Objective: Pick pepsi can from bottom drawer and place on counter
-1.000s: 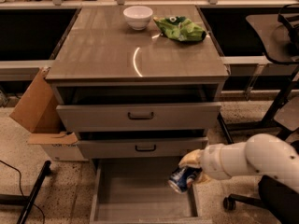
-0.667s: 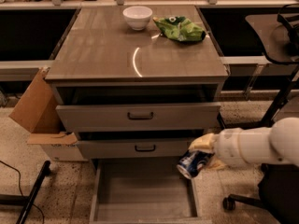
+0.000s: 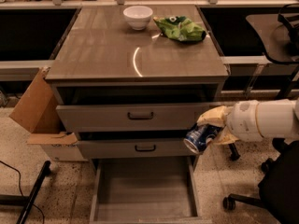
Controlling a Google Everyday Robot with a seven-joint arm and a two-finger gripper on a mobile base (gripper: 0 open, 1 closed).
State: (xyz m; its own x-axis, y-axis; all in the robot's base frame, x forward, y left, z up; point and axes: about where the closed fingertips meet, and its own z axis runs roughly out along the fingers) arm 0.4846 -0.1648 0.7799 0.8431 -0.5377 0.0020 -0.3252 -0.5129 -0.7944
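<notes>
Nearest, bottom drawer (image 3: 145,190) stands open, floor bare, so can is already out. Above its right corner, pincer (image 3: 211,127) pinches pepsi can (image 3: 202,136) across body; can tilted, silver end down-left, in air at cabinet's right edge. Likely held off to side so lift clears two handled drawers (image 3: 140,115). Black chair (image 3: 280,185) sits close under arm, cardboard box (image 3: 35,106) left. Counter (image 3: 107,55) front is free; white bowl (image 3: 138,17) and green snack bag (image 3: 180,28) at back.
</notes>
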